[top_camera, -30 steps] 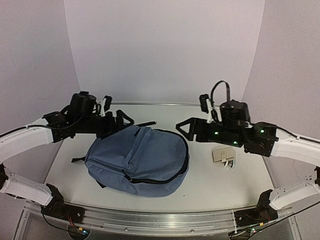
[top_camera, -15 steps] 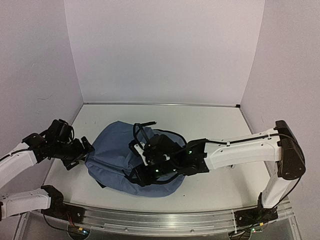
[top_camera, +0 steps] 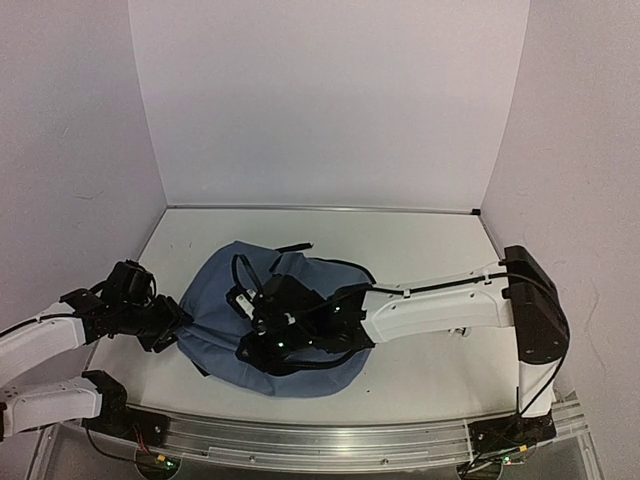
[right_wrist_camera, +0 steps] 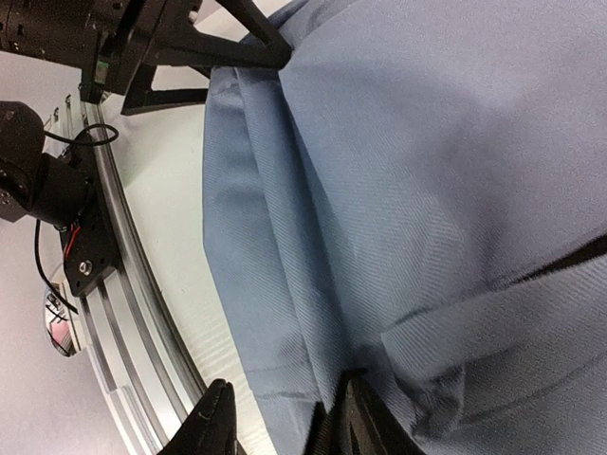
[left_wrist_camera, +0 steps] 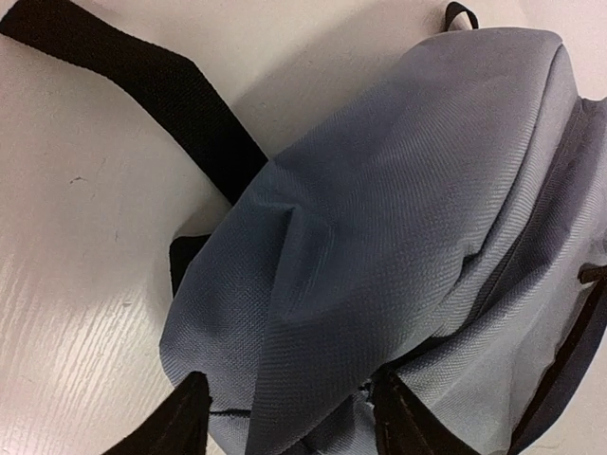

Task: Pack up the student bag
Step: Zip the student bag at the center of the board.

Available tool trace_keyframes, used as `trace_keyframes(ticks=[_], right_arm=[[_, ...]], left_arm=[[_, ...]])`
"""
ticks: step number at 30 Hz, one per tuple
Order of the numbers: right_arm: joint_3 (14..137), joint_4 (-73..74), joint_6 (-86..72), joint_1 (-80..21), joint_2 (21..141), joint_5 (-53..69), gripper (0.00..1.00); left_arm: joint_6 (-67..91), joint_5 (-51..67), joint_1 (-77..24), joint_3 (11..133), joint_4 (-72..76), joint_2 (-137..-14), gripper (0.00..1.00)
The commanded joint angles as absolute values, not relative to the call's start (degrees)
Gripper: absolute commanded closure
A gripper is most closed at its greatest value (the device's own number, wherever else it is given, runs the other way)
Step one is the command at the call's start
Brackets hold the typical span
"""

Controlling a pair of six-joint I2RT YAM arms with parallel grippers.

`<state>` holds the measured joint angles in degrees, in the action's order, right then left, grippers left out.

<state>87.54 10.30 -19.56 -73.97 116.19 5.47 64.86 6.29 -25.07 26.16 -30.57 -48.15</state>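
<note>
The student bag (top_camera: 225,275) is a slate-blue backpack lying flat in the middle of the table. My left gripper (top_camera: 180,322) is at its left edge. In the left wrist view the left gripper (left_wrist_camera: 285,428) has closed on a bunched fold of the bag (left_wrist_camera: 398,209), with both fingers against the fabric. My right arm stretches across the bag to its front left, where the right gripper (top_camera: 250,347) rests. In the right wrist view the right gripper (right_wrist_camera: 282,424) straddles the bag's (right_wrist_camera: 427,171) edge, one finger on the fabric, the other apart over the table.
A black strap (left_wrist_camera: 142,85) trails from the bag onto the white table (top_camera: 420,240). The aluminium rail (top_camera: 300,440) runs along the near edge, close to the right gripper. White walls enclose the back and sides. The left gripper (right_wrist_camera: 190,47) shows in the right wrist view.
Both arms have dropped from raised poses to the bag. The right arm reached across it to the front left. Both sets of jaws have narrowed, and the bag's left side has bunched.
</note>
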Motion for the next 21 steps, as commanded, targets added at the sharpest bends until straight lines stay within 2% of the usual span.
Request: trace_keyframes(ticks=[1, 5, 9, 15, 17, 19, 21], right_arm=[[90.5, 9.4, -19.2, -74.4, 118.6, 5.3, 0.73], [89.4, 9.6, -21.0, -74.4, 118.4, 1.8, 0.76], [87.3, 10.0, -22.0, -74.5, 116.8, -4.0, 0.72], [86.7, 11.8, -21.2, -74.8, 117.6, -3.7, 0.71], [86.7, 12.1, -20.6, -75.2, 117.9, -3.3, 0.73], [86.7, 12.2, -20.1, -75.7, 117.8, -2.9, 0.78], [86.7, 12.3, -19.9, -76.0, 117.6, -2.9, 0.88]], left_arm=[[65.6, 8.3, -25.1, 25.2, -24.8, -50.0, 0.55], [65.3, 7.4, -25.1, 25.5, -24.9, -50.0, 0.67], [65.3, 6.5, -25.1, 25.5, -25.2, -49.7, 0.79], [64.8, 6.5, -25.1, 26.3, -25.4, -49.8, 0.92], [64.4, 6.3, -25.1, 26.8, -25.6, -50.0, 0.98], [64.0, 6.2, -25.1, 27.4, -25.9, -50.6, 1.00], [63.4, 6.1, -25.1, 28.1, -26.0, -51.2, 1.00]])
